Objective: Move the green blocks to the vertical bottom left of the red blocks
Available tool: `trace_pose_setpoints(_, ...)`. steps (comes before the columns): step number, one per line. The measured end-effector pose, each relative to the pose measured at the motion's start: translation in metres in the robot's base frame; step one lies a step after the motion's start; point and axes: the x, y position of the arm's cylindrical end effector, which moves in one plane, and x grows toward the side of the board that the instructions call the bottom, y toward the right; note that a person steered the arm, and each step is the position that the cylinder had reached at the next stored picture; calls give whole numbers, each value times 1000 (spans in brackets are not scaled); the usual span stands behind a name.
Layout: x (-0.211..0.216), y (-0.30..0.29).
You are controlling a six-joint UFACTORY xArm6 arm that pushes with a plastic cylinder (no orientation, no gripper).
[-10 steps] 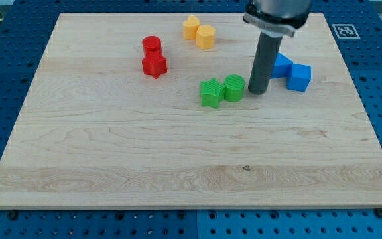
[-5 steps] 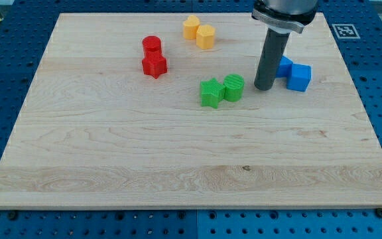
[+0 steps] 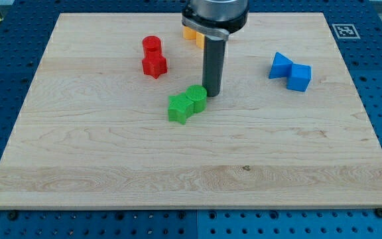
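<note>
Camera view shows us mid-push: our tip (image 3: pixel 211 94) sits right against the upper-right side of the green cylinder-like block (image 3: pixel 195 97), which in turn touches the green star-shaped block (image 3: pixel 180 108) lying just below and to its left. We carry no claw at all, only the straight dark rod, so nothing is gripped or held; the blocks are merely shoved along the worktop (image 3: pixel 111 166).

The red cylinder (image 3: pixel 152 45) and the red star-shaped block (image 3: pixel 154 65) stand together toward the view's upper left, the star just below the cylinder. The green pair lies below and to the right of them, near but clearly apart. We judge the task partly done: the greens need to end up below and to the left of the reds, so they must travel further toward the view's left and somewhat down.

For the next move we would keep the tip on the pair's right side and drive leftward, taking care that the two greens stay together and do not split around the rod, and that the path passes under the red star without bumping it.

Two blue blocks (image 3: pixel 290 71) rest at the view's right, and yellow blocks (image 3: pixel 192 33) peek out behind the rod at the top.

A black-and-white square marker (image 3: pixel 344 30) sits on the blue surface just outside the worktop's top right corner; we read no words or brand names anywhere
</note>
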Motion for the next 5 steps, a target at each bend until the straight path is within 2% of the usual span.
trace_pose_setpoints(3,34,-70)
trace_pose_setpoints(5,58,-144)
